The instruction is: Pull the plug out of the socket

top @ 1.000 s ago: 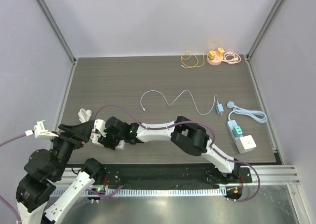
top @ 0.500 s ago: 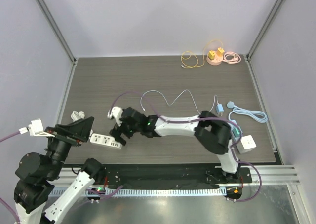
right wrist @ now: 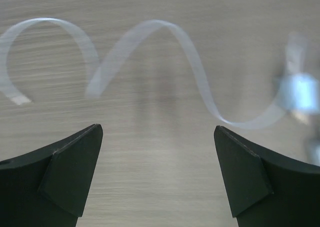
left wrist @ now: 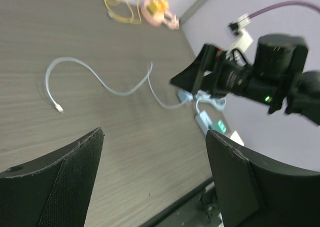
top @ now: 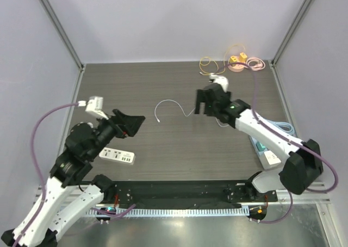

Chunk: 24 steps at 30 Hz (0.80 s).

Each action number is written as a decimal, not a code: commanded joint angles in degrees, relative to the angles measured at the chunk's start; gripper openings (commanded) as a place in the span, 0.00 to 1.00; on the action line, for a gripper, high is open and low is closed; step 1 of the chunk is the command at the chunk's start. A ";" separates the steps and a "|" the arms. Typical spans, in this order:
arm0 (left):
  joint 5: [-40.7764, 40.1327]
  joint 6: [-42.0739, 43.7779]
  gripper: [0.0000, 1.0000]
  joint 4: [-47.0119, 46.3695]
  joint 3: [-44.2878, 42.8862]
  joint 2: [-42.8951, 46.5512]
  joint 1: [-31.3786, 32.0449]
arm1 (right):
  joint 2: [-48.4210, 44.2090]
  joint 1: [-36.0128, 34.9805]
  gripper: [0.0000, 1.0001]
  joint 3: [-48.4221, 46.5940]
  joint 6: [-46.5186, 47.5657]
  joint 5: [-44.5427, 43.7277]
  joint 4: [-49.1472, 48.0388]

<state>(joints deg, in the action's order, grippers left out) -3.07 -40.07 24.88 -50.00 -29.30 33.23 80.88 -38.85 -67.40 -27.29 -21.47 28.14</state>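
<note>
Near-left on table (top: pixel 163 149): white pwr strip (top: pixel 117 156), flat, long side running left-right, left end tucked under left arm in top view. No contact w/ either gripper. Plug not made out in any view, and too small to tell if anything sits in the strip's sockets.

Left gripper (top: pixel 136 124) up off the table, just far of the strip, tips pointing right. Jaws wide apart, nothing btwn them. In wrist view tabletop shows in the gap, w/ white cable and right gripper beyond.

Right gripper (top: pixel 200 103) well apart from the strip, over mid-table toward the far right, tips pointing left. Jaws spread wide too, empty. Hangs above white cable (top: pixel 169 100), no contact. Wrist view there blurred, w/ the cable's wave running across btwn the fingers (right wrist: pixel 60 177).

Same cable in S-curves across mid-table, free end to the left, other end at small pale-blue adapter (right wrist: pixel 299 93) on the right, only a smear in that view.

Far-right corner: pink round socket (top: pixel 236 66) w/ yellow plugs (top: pixel 237 57) stuck in top.

Near-right edge, partly under right arm: pale-blue pwr strip (top: pixel 254 143) w/ green plug (top: pixel 261 147) seated in it, and white cube (top: pixel 270 160) just beside on its near side.
</note>
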 commanded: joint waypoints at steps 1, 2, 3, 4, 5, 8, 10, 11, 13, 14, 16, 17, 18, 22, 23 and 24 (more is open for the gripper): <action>11.48 -1.40 0.84 -10.28 4.10 -4.97 -0.19 | -7.39 8.59 0.99 6.46 -9.70 -5.69 15.17; 12.90 -2.63 0.84 -11.60 4.64 -6.11 -0.27 | -8.62 14.88 0.98 7.62 -9.89 -4.90 15.71; 14.48 -2.99 0.84 -12.74 4.91 -7.34 -0.27 | -10.46 17.73 0.98 8.59 -9.80 -4.37 16.33; 15.89 -3.25 0.84 -13.80 5.08 -9.96 -0.27 | -11.00 20.02 0.97 10.42 -9.45 -3.93 16.59; 17.99 -3.34 0.84 -13.81 4.91 -11.03 -0.10 | -11.18 22.39 0.96 11.05 -8.67 -4.01 16.60; 21.60 -3.35 0.84 -11.97 3.86 -14.55 0.25 | -9.26 28.90 0.96 11.94 -5.60 -4.19 17.03; 23.19 -2.64 0.84 -9.52 3.24 -15.78 0.52 | -6.55 32.69 0.96 11.94 -4.27 -4.54 17.12; 24.33 -2.21 0.84 -8.89 3.15 -15.96 0.52 | -5.83 33.74 0.96 12.02 -3.66 -4.89 17.12; 24.69 -0.19 0.84 -6.53 2.28 -16.49 0.60 | -3.73 36.12 0.97 12.37 -2.60 -4.72 15.64; 24.52 0.52 0.84 -4.25 1.93 -16.58 0.60 | -2.93 36.56 0.96 12.46 -1.72 -5.33 15.11; 23.99 2.63 0.84 -2.66 0.78 -16.84 0.78 | -1.61 37.97 0.96 12.90 -1.45 -5.95 14.14; 23.73 3.33 0.84 -1.34 0.43 -17.02 0.87 | -0.47 38.15 0.93 13.16 -1.10 -5.95 13.61; 23.64 3.68 0.84 -1.07 0.08 -17.11 0.96 | -0.03 38.06 0.92 13.52 -0.23 -5.51 12.74; 23.64 4.48 0.84 -0.63 -0.10 -16.93 1.39 | 1.65 42.45 0.68 15.80 1.80 -2.62 6.76; 23.55 4.57 0.84 -0.45 -0.19 -16.67 1.48 | 2.60 42.54 0.65 15.98 1.97 -1.74 5.79; 23.55 4.65 0.84 -0.19 -0.36 -16.67 1.48 | 3.14 42.54 0.65 16.07 2.24 -0.51 4.74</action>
<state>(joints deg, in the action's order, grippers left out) 19.03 -37.43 23.40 -47.99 -46.39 34.37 82.89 2.85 -51.59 -27.16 -24.53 38.76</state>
